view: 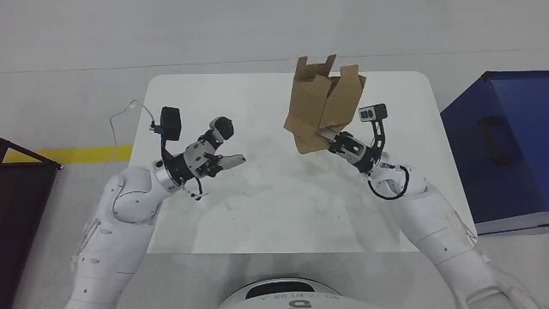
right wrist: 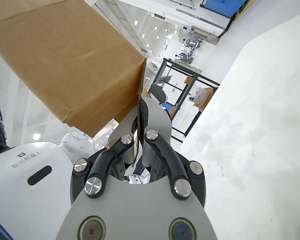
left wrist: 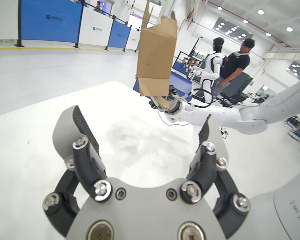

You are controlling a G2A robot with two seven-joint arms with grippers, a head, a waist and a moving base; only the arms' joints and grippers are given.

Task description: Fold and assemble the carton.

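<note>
A brown carton point(view: 322, 103), half unfolded with flaps loose, is held above the white tabletop point(view: 257, 206). The right gripper point(view: 330, 141) is clamped on its lower flap. Well apart from the carton, the left gripper point(view: 230, 148) hovers, spread wide with nothing between its fingers.

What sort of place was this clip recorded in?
Most likely a large indoor robot test hall or lab: blue and white barrier panels fence off a wide pale floor, another humanoid robot stands at a far station, and a black metal rack stands behind.
</note>
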